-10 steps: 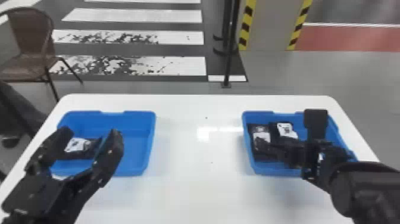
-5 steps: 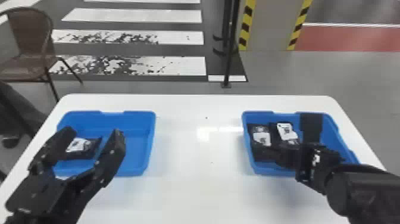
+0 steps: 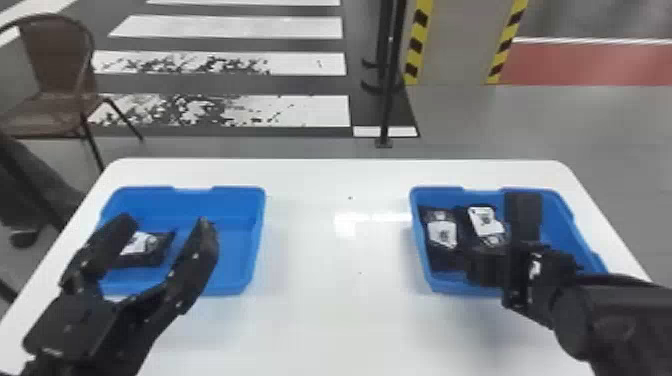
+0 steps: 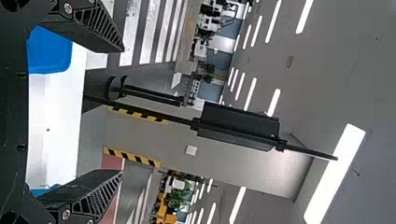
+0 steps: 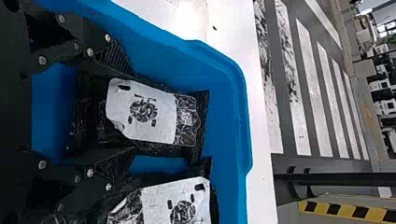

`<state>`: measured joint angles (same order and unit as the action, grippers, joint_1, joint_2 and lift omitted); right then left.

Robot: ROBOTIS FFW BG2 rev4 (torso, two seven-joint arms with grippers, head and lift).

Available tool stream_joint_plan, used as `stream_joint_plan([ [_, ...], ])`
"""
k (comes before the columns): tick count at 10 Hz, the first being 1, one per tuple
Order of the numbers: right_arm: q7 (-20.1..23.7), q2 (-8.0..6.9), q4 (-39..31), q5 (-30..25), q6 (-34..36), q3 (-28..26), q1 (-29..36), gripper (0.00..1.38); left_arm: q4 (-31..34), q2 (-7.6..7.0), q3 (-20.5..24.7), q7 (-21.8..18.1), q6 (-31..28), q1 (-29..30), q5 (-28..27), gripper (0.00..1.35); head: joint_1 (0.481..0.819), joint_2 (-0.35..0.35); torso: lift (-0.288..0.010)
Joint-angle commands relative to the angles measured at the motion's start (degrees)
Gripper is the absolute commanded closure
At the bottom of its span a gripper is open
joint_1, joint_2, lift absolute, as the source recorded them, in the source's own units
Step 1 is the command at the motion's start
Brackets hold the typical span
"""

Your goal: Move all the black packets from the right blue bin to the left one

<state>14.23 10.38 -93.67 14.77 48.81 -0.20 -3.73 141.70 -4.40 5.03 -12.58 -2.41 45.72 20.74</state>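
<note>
Inside the right blue bin (image 3: 431, 190), a black packet (image 5: 140, 114) with a white label is between the fingers of the right hand (image 5: 134, 112), which lie along its two opposite sides; whether it is pinched yet, and how firmly, cannot be told. It lies nearest the bin's left wall, and a second packet (image 3: 485, 220) is set close beside it. Over the left blue bin (image 3: 258, 225), at the far side of the bench (image 3: 320, 305), the left hand (image 3: 166, 224) is held open and empty, with one packet (image 3: 150, 252) lying in that bin.

The step in hand is judged to be the pick. The pinch should be made sure before any lift, since a soft wrapper may crumple or slip out. A straight, slow rise would be best, so that the neighbour is not dragged along and the rim is not caught. The left hand should be kept out of the way when the packet is brought across, and it should be let go low.
</note>
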Motion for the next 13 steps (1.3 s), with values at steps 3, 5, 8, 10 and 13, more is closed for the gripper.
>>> stream_joint_plan([
  [3,0.01,-0.1,-1.74,0.32,-4.1,0.2,0.92,1.08,-0.86,0.0,0.0,-0.25,0.45,-0.02,1.09,0.11,0.695,-0.004,-0.14],
  [5,-0.08,-0.18,-1.74,1.46,-6.63,-0.37,2.18,1.08,-1.14,0.09,0.0,-0.34,1.15,-0.02,1.66,0.11,0.695,-0.002,-0.14],
  [8,-0.43,-1.06,-7.37,1.34,-11.55,-2.31,7.25,1.08,-1.42,0.18,0.11,-0.52,2.13,0.12,2.23,0.11,0.695,-0.006,-0.14],
  [10,-0.43,-1.5,-14.82,2.94,-12.25,-3.23,12.59,1.08,-1.71,0.26,0.22,-0.61,2.42,-0.02,2.69,0.11,0.695,-0.009,-0.14],
  [13,2.12,-1.68,-23.68,3.29,-16.89,-3.45,18.35,1.08,-1.85,0.35,0.11,-0.87,2.13,-0.02,3.26,0.11,0.695,0.009,-0.14],
])
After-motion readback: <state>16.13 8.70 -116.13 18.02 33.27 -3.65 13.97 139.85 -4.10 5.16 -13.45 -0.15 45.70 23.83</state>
